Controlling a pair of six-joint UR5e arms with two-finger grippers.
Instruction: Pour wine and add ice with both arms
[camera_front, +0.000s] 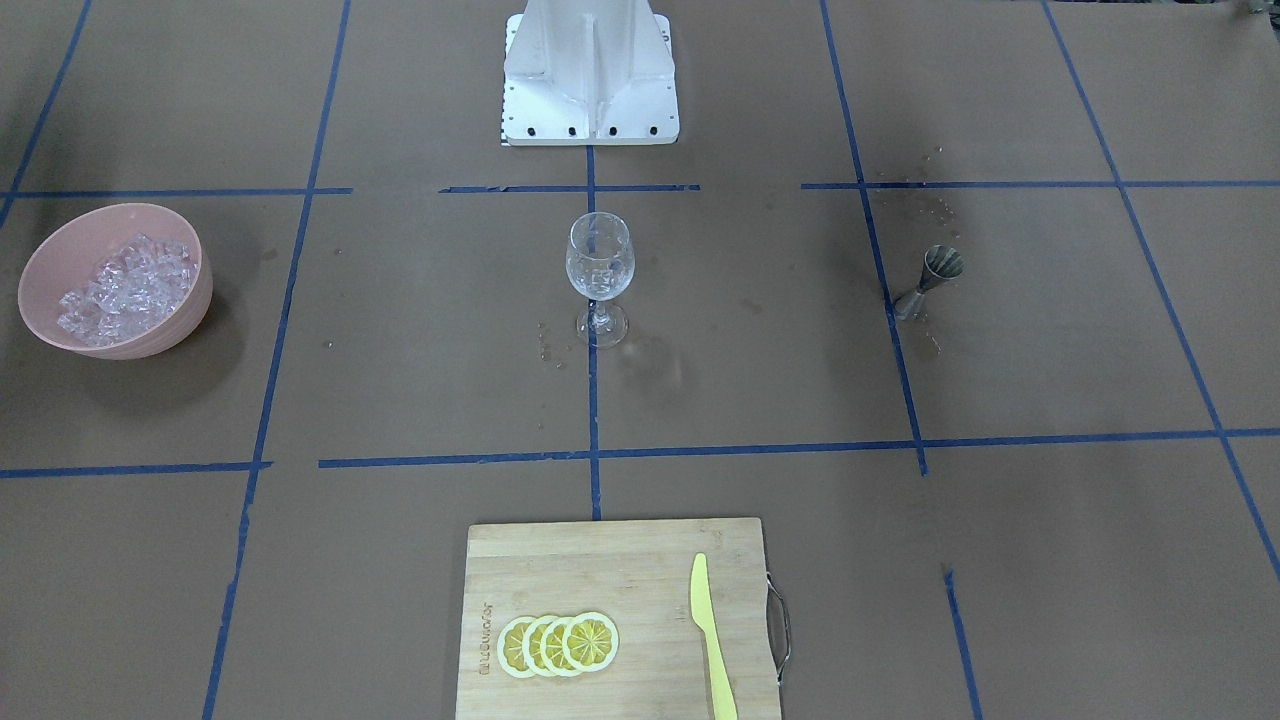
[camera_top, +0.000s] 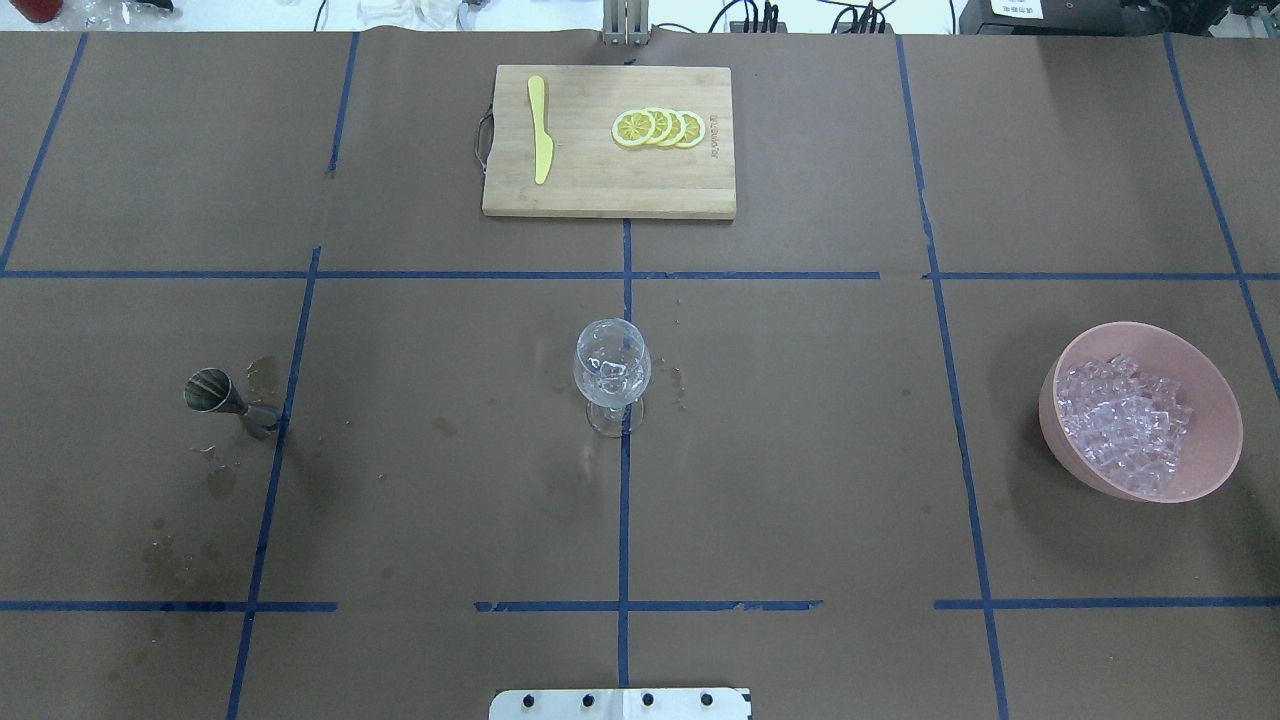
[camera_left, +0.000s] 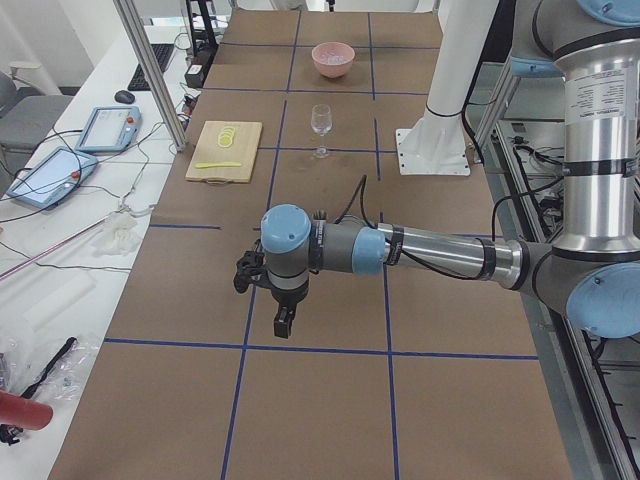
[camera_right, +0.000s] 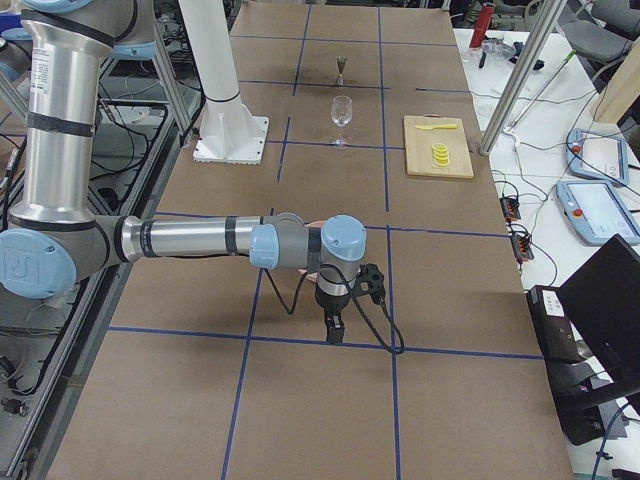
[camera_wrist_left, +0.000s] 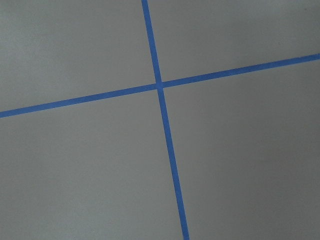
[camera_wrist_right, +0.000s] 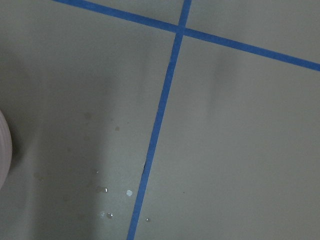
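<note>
Ice (camera_front: 125, 290) heaps in the pink bowl (camera_front: 188, 322) at the front-facing view's left, the wine glass (camera_front: 600, 262) stands upright mid-table, and the metal jigger (camera_front: 928, 283) sits far right. The left gripper (camera_left: 284, 322) and right gripper (camera_right: 335, 328) hang over opposite table ends; fingers apart or together, I cannot tell.

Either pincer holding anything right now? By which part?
Nothing seems held: left pincer and right pincer look bare in the side views; glass, jigger and bowl stand alone on the table.
</note>
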